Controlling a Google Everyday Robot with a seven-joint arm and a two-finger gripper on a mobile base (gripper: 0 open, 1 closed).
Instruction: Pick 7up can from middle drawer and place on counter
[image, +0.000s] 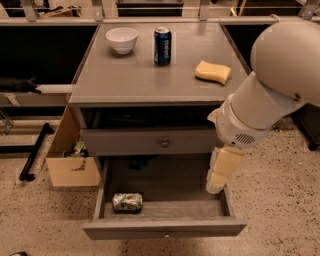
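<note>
A: Your cream-coloured end effector (218, 181) hangs over the right side of the pulled-out wide grey wooden middle drawer (165, 229), close to its right wall. Whether it is open or closed, I cannot tell you.

B: Your small silvery-white 7up can with green print (127, 201) lies on its side in the drawer's front-left corner, well apart from the end effector, with open tray floor between them.

A: The grey drawer front with a round knob (145, 142) stands above the tray's rear.

B: On the flat matte grey bench (125, 82), a white bowl (122, 39) and a dark blue can (162, 45) stand at the back. A yellow sponge (213, 71) lies near the right edge. You have open room along the front edge.
</note>
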